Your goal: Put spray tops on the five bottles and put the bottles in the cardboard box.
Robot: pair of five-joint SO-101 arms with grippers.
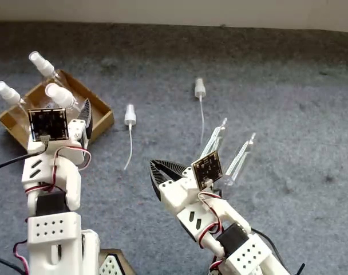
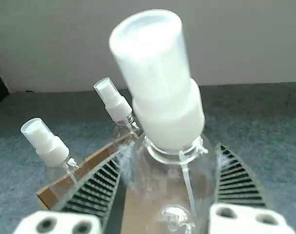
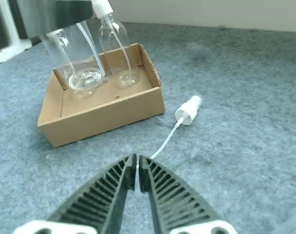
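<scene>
My left gripper (image 1: 69, 113) is over the cardboard box (image 1: 103, 119), shut on a clear bottle (image 2: 162, 190) that wears a white spray top (image 2: 157, 83). Two more topped bottles (image 1: 41, 64) (image 1: 7, 93) stand in the box. On the carpet lie two loose spray tops (image 1: 130, 116) (image 1: 200, 87) with long tubes. Two bare bottles (image 1: 214, 140) (image 1: 240, 157) lie side by side near my right arm. My right gripper (image 1: 157, 169) is shut and holds nothing, low over the carpet, pointing toward the box (image 3: 104, 114) and the nearer spray top (image 3: 188, 109).
Grey carpet (image 1: 288, 103) covers the table, with open room at the right and far side. A pale wall (image 1: 174, 11) runs along the back edge. The left arm's body (image 1: 51, 195) stands in front of the box.
</scene>
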